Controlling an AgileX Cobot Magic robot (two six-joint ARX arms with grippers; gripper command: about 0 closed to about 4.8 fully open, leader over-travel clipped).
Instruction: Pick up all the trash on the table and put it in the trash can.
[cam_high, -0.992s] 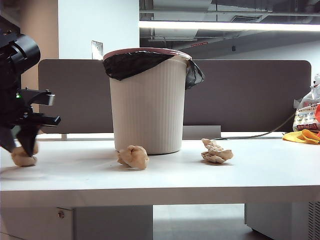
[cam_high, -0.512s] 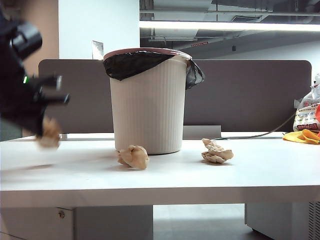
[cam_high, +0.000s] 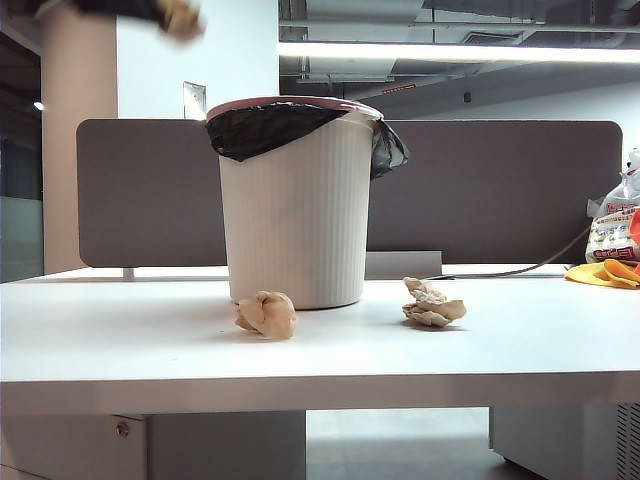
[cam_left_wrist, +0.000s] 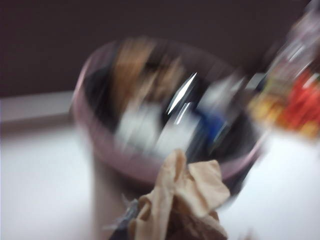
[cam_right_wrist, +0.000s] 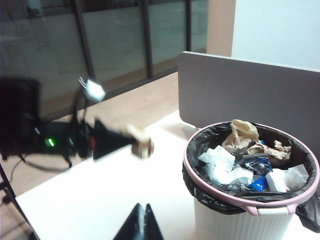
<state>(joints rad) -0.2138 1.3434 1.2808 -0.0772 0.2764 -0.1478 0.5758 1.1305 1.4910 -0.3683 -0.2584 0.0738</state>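
In the exterior view you had the trash can standing on the table toward its back edge, in front of the grey partition panel. One crumpled paper ball lay on the table touching or just beside the foot of the can, on its left-front side. A second crumpled paper lay to the right of the can, apart from it. At the right edge of the table there was a printed plastic bag and something yellow. Your left gripper was high up at the top left corner of this view, blurred, above and left of the can's rim, with a tan paper wad at its tip.

In the left wrist view, very blurred, you saw the paper wad clenched in the left gripper, and the pink rim of the trash can just behind it with mixed trash inside.

In the right wrist view your right gripper was above the table near the can, its two fingertips pressed together with nothing between them. The left gripper came in from the left table edge, holding the wad.
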